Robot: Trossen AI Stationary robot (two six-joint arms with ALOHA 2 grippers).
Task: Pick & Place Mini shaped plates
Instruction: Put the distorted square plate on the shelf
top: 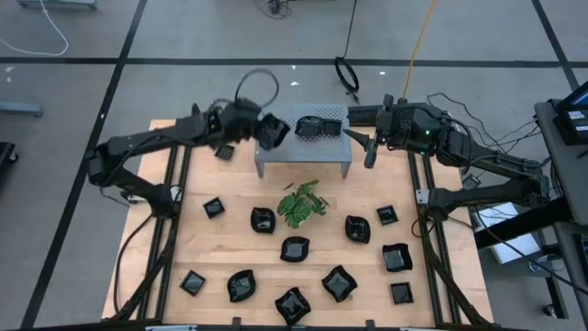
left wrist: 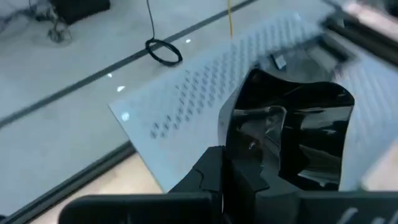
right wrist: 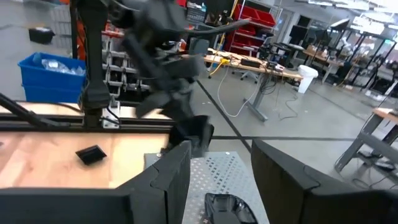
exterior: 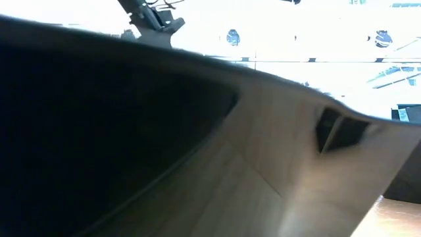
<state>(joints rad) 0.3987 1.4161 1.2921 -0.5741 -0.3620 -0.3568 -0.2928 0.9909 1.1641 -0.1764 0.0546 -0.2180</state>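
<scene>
My left gripper (top: 271, 131) is shut on one mini shaped plate (left wrist: 297, 138), a glossy black dish, above the left end of the grey perforated stand (top: 303, 152). Another black plate (top: 319, 126) lies on the stand's top. My right gripper (right wrist: 236, 180) stands open and level at the stand's right end, with nothing between its fingers. Several more black plates, such as one (top: 294, 248), lie flat on the wooden table around a green leafy plant (top: 301, 202). One plate (top: 223, 150) lies left of the stand. My left gripper pinches the plate's near edge (left wrist: 252, 146) between its two fingers (left wrist: 214, 177). The fingers slant downward, coming from the table's left. The plate is lifted clear of the stand and stands tilted beyond the fingertips, its hollow side turned toward the wrist camera.
The stand stands at the table's far middle, the plant just in front of it. Cables and frame rails run along both table sides (top: 170, 193). The low view is almost filled by a dark thing close to the lens (exterior: 99, 145).
</scene>
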